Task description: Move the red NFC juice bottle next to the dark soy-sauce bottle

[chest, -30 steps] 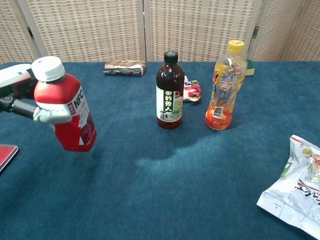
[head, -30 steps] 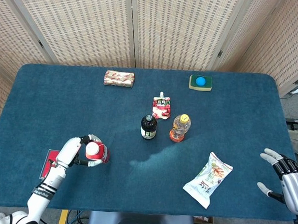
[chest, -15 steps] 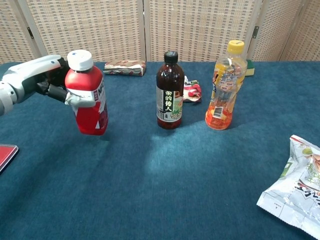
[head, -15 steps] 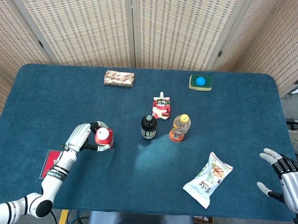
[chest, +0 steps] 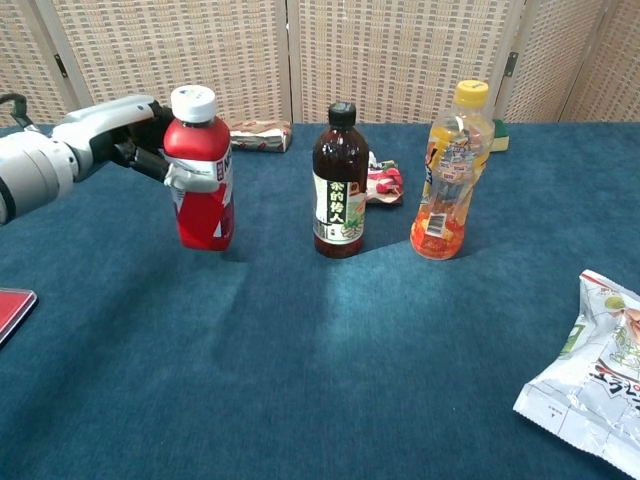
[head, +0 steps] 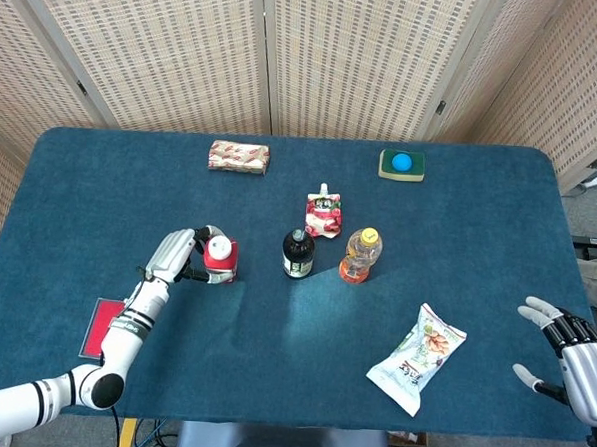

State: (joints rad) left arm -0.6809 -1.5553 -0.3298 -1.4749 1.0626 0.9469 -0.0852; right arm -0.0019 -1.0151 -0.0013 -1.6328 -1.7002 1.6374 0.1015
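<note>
My left hand point(head: 180, 254) point(chest: 150, 140) grips the red NFC juice bottle point(head: 218, 260) point(chest: 202, 182), white cap up, nearly upright. The bottle is a short way left of the dark soy-sauce bottle point(head: 297, 253) point(chest: 339, 182), which stands at the table's middle. From the chest view the red bottle's base looks at or just above the blue cloth; I cannot tell if it touches. My right hand point(head: 570, 356) hovers at the table's near right corner, fingers spread, holding nothing.
An orange drink bottle point(head: 360, 255) point(chest: 447, 172) stands right of the soy sauce, a red pouch point(head: 323, 212) just behind them. A snack bag point(head: 417, 358) lies front right, a wrapped packet point(head: 239, 156) and a green-blue sponge point(head: 402, 165) at the back, a red card point(head: 100, 326) front left.
My left hand has carried the red bottle right and away from me, from the front left towards the soy-sauce bottle, turning it upright. The right hand has stayed put.
</note>
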